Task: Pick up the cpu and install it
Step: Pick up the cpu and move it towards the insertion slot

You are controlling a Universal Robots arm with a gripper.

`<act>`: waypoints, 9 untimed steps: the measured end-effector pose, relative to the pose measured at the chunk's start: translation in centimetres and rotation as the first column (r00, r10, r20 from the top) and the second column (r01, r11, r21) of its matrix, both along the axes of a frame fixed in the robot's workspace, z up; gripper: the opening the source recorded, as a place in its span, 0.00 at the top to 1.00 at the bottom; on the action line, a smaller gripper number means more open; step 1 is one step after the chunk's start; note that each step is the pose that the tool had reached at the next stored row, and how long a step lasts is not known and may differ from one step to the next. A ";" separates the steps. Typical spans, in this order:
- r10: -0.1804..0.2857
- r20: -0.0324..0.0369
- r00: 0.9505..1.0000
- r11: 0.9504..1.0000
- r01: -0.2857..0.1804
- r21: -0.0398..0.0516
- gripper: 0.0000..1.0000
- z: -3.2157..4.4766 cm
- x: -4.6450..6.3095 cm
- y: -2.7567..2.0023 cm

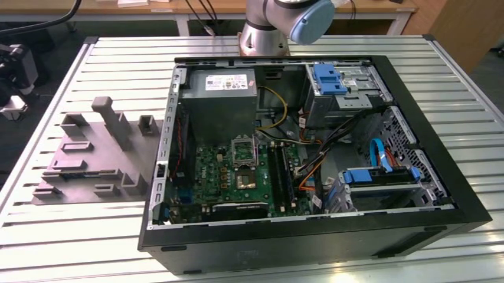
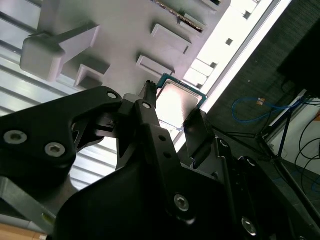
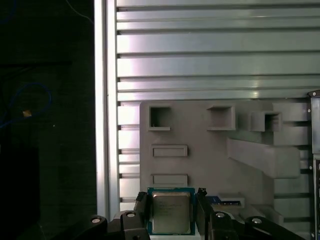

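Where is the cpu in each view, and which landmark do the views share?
First wrist view: cpu between the fingers, in front of the tray.
Second wrist view: cpu between the fingers, tray behind it.
Exterior view: tray at the exterior view's left, beside the case.
Shared landmark: the grey tray.

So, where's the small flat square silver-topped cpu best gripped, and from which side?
Grip the cpu by two opposite thin edges, coming square to its flat metal top; it looks too thin to pinch otherwise. In the first wrist view the gripper clamps it just so.
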State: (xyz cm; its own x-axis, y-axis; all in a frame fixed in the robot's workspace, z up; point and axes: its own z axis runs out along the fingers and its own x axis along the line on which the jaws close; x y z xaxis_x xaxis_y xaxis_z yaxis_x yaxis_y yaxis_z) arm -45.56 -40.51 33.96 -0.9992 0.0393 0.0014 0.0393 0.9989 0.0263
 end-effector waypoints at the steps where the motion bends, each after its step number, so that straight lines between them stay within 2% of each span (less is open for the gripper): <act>1: 0.000 0.000 1.000 1.000 0.000 0.000 0.53 0.06 0.0 0.00; 9: 0.000 0.000 1.000 1.000 0.000 0.000 0.53 0.57 0.0 0.00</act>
